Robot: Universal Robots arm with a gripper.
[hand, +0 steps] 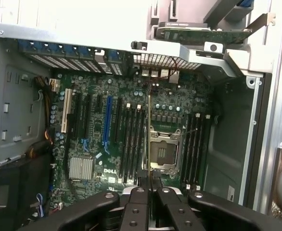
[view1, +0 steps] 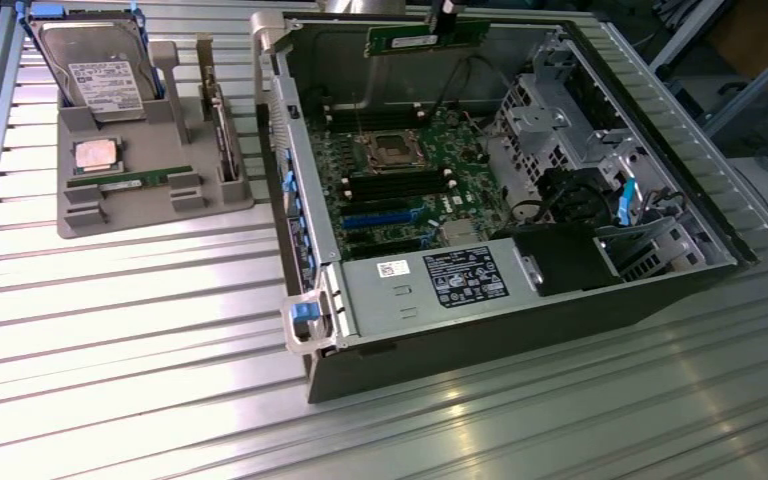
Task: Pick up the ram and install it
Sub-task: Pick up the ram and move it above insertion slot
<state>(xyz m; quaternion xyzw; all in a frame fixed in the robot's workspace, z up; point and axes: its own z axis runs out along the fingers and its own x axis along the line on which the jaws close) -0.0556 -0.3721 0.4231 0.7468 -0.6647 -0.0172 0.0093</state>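
Observation:
My gripper (view1: 443, 14) hangs over the far wall of the open computer case (view1: 307, 330), shut on the ram (view1: 427, 38), a long green stick held level above the motherboard (view1: 418, 205). In the wrist view the ram (hand: 149, 139) shows edge-on as a thin line running out from between the gripper's (hand: 148, 186) black fingers (hand: 136, 207). It lies over the board beside the empty CPU socket (hand: 164, 151) and the black memory slots (hand: 131, 144). A second, similar green stick (view1: 131, 181) lies in the grey holder tray (view1: 157, 210).
The holder tray at the exterior view's left also carries a hard drive (view1: 97, 75), a square silver CPU (view1: 97, 155) and an upright card (view1: 224, 125). Inside the case are a power supply (view1: 438, 285), drive cages (view1: 544, 110) and cables (view1: 558, 200). Ribbed metal table (view1: 117, 340) surrounds everything.

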